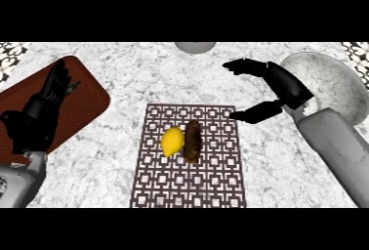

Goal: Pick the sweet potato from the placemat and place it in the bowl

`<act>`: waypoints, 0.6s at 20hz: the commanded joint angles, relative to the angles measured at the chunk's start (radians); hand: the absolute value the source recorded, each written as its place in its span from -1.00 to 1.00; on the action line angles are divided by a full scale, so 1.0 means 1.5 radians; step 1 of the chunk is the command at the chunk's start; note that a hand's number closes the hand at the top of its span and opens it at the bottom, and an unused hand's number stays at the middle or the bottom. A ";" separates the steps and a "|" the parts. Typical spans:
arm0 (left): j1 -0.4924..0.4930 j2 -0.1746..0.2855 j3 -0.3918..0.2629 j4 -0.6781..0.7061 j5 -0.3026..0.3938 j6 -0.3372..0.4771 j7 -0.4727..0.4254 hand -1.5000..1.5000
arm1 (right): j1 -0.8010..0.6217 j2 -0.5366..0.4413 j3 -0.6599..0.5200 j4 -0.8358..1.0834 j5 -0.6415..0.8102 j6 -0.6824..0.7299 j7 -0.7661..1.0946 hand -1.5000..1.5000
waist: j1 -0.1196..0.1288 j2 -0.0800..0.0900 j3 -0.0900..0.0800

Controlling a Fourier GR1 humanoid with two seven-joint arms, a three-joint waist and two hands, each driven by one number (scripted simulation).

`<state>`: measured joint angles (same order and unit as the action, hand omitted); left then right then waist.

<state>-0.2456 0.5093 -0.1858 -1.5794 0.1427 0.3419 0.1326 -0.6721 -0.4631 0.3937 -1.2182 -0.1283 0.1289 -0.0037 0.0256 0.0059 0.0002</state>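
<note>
A dark brown sweet potato (192, 141) lies lengthwise on the patterned placemat (189, 180) in the middle of the counter, touching a yellow lemon (172, 141) on its left. My right hand (277, 85) hovers up and to the right of the potato, open, fingers and thumb spread apart with nothing between them. The marbled grey bowl (333, 83) sits at the right, partly behind my right forearm. My left hand (43, 105) rests open at the left, fingers straight, over a dark red board.
A dark red cutting board (86, 100) lies at the left under my left hand. A small grey round object (194, 47) shows at the counter's far edge. Patterned tiles mark both upper corners.
</note>
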 commanded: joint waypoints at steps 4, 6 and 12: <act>0.007 -0.010 0.004 0.009 -0.011 -0.001 0.003 0.00 | -0.146 0.002 0.082 0.003 0.063 0.126 0.134 -1.00 | -0.002 -0.005 -0.001; -0.021 -0.039 -0.016 0.039 -0.037 0.018 0.003 0.00 | -0.182 0.014 0.105 0.021 0.083 0.158 0.166 -1.00 | -0.009 -0.002 -0.001; -0.011 -0.029 -0.009 0.027 -0.043 0.010 0.005 0.00 | -0.286 0.087 0.180 0.075 0.121 0.264 0.297 -1.00 | 0.001 -0.003 -0.001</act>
<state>-0.2605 0.4607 -0.2097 -1.5532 0.0878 0.3617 0.1452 -1.0061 -0.3880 0.6114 -1.1542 0.0309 0.4237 0.3364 0.0243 0.0008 -0.0019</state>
